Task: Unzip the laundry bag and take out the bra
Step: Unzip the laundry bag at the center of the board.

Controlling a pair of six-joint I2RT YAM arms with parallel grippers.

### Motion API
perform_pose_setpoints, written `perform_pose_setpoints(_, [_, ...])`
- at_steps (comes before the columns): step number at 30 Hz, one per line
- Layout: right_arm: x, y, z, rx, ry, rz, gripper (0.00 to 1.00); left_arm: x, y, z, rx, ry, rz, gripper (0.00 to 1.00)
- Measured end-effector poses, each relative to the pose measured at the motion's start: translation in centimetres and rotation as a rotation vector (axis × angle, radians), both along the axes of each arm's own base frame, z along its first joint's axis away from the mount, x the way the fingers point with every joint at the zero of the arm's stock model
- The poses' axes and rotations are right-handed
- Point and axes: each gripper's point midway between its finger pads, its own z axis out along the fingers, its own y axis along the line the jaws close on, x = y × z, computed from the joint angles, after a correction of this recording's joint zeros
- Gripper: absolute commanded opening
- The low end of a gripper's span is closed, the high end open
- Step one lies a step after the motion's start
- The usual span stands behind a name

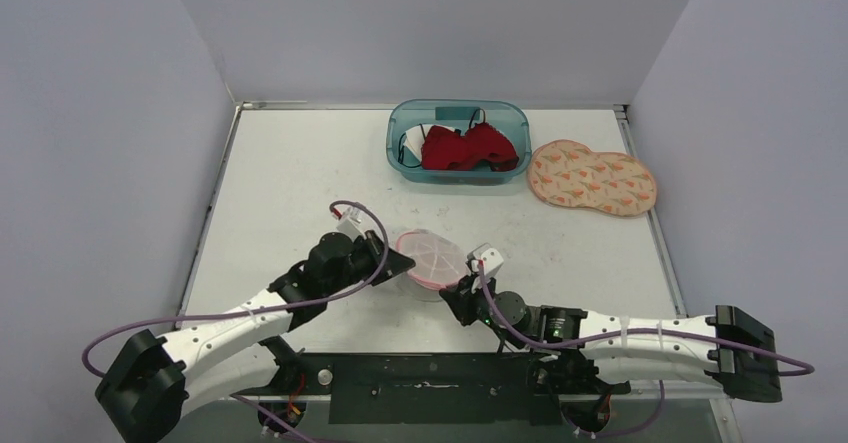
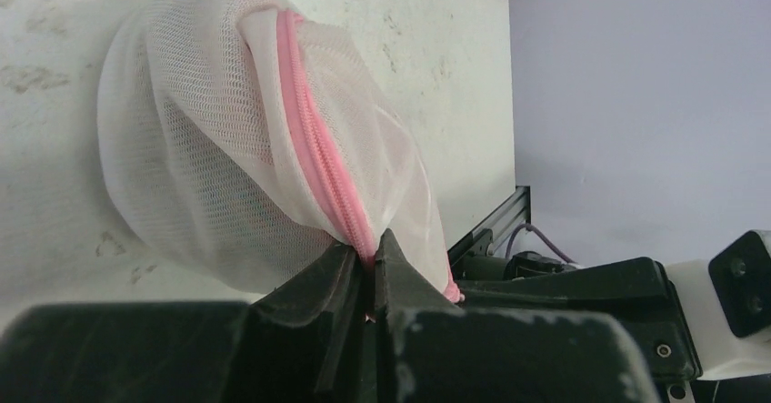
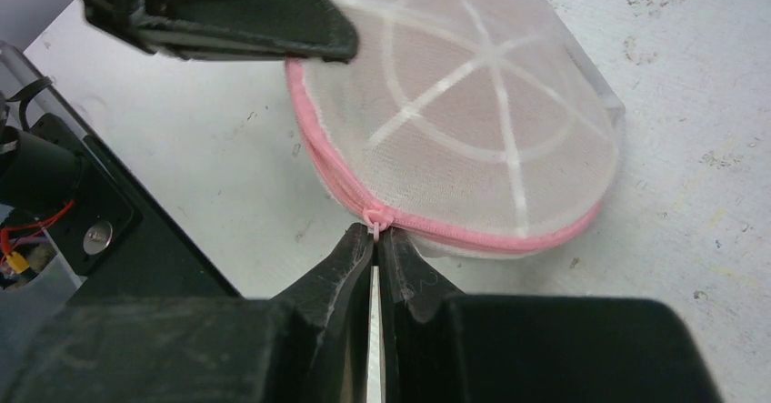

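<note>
Closest to us in the top view is the black metal rail point(image 1: 430, 388) that both arms are bolted to. Just past it lies the round white mesh laundry bag point(image 1: 432, 258), right between our left gripper point(image 1: 398, 260) and our right gripper point(image 1: 463, 288). Both touch it, one from each side.

From the left wrist, we see our black fingers point(image 2: 341, 280) squeezed tight on the edge of the bag, right on the long pink zip point(image 2: 314, 148). The zip runs straight away from these jaws, up over the bag.

From the right wrist, our jaws are pressed together on the small pink zip pull point(image 3: 375, 216). The bag sits just ahead of them, and the zip runs sideways, off to the left and off to the right. So we think the right arm must slide the pull along that line, not straight back, while the left arm holds the bag. We cannot see the bra through the mesh.
</note>
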Motion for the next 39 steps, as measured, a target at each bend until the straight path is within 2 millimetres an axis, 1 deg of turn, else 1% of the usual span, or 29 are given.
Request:
perform_pose_setpoints(3, [-0.7, -0.1, 0.3, 0.007, -0.018, 0.012, 0.05, 0.4, -1.7, 0.5, 0.010, -0.029, -0.108, 0.02])
perform_pose_setpoints(4, [-0.8, -0.1, 0.4, 0.006, -0.022, 0.015, 0.05, 0.6, -2.3, 0.8, 0.011, -0.038, -0.140, 0.07])
perform_pose_setpoints(5, [-0.9, -0.1, 0.3, 0.004, -0.023, 0.017, 0.05, 0.8, -2.9, 1.0, 0.011, -0.046, -0.167, 0.16])
perform_pose_setpoints(6, [-1.0, -0.1, 0.2, 0.002, -0.023, 0.019, 0.05, 1.0, -3.4, 1.1, 0.011, -0.052, -0.190, 0.29])
perform_pose_setpoints(8, [-1.0, 0.0, 0.1, -0.002, -0.022, 0.020, 0.05, 1.3, -4.0, 1.1, 0.017, -0.063, -0.215, 0.58])
perform_pose_setpoints(9, [-1.0, 0.1, 0.0, -0.002, -0.021, 0.020, 0.05, 1.3, -4.0, 1.0, 0.020, -0.065, -0.220, 0.70])
perform_pose_setpoints(10, [-1.0, 0.2, -0.1, -0.003, -0.019, 0.019, 0.05, 1.2, -3.9, 0.9, 0.022, -0.063, -0.221, 0.76])
perform_pose_setpoints(12, [-1.0, 0.4, -0.4, -0.005, -0.014, 0.019, 0.05, 0.9, -3.4, 1.2, 0.025, -0.057, -0.210, 0.81])
perform_pose_setpoints(13, [-1.0, 0.4, -0.5, -0.008, -0.013, 0.020, 0.05, 0.7, -3.2, 1.5, 0.025, -0.057, -0.205, 0.86])
perform_pose_setpoints(16, [-1.0, 0.6, -1.0, -0.022, -0.007, 0.025, 0.05, -0.5, -1.6, 2.9, 0.033, -0.061, -0.175, 0.89])
perform_pose_setpoints(19, [-1.1, 1.0, -0.9, -0.025, -0.008, 0.035, 0.05, -2.0, -0.1, 4.4, 0.028, -0.068, -0.137, 0.89])
perform_pose_setpoints(20, [-1.1, 1.3, -0.7, -0.024, -0.010, 0.040, 0.05, -2.4, 0.2, 4.5, 0.020, -0.059, -0.121, 0.89])
perform_pose_setpoints(21, [-1.0, 1.5, -0.6, -0.023, -0.013, 0.044, 0.05, -3.2, 0.2, 5.2, -0.003, -0.067, -0.124, 0.89])
perform_pose_setpoints(22, [-1.0, 1.8, -0.3, -0.021, -0.017, 0.048, 0.05, -3.8, 0.2, 5.3, -0.019, -0.062, -0.122, 0.89])
perform_pose_setpoints(24, [-1.0, 2.3, -0.1, -0.017, -0.021, 0.056, 0.05, -4.7, -0.2, 5.1, -0.035, -0.036, -0.127, 0.88])
perform_pose_setpoints(26, [-1.0, 2.8, 0.2, -0.012, -0.024, 0.064, 0.05, -5.3, -0.9, 4.2, -0.022, -0.001, -0.132, 0.84])
perform_pose_setpoints(27, [-1.0, 3.0, 0.2, -0.012, -0.025, 0.070, 0.05, -5.5, -1.2, 3.7, -0.013, 0.019, -0.130, 0.81])
perform_pose_setpoints(29, [-1.0, 3.3, 0.2, -0.016, -0.028, 0.078, 0.05, -5.6, -1.7, 2.2, 0.020, 0.065, -0.122, 0.72])
perform_pose_setpoints(30, [-1.0, 3.3, 0.1, -0.020, -0.029, 0.081, 0.05, -5.5, -1.8, 1.3, 0.038, 0.086, -0.109, 0.68])
perform_pose_setpoints(32, [-1.1, 3.4, 0.0, -0.023, -0.030, 0.087, 0.05, -5.0, -1.7, 0.5, 0.052, 0.107, -0.074, 0.61])
perform_pose_setpoints(35, [-1.1, 3.5, 0.0, -0.022, -0.029, 0.090, 0.05, -4.2, -1.6, 0.3, 0.042, 0.108, -0.029, 0.48])
perform_pose_setpoints(37, [-1.1, 3.5, 0.0, -0.023, -0.029, 0.090, 0.05, -3.6, -1.7, 0.5, 0.032, 0.098, -0.011, 0.36])
perform_pose_setpoints(39, [-1.1, 3.5, 0.0, -0.023, -0.029, 0.090, 0.05, -3.1, -1.7, 0.2, 0.037, 0.099, 0.001, 0.26])
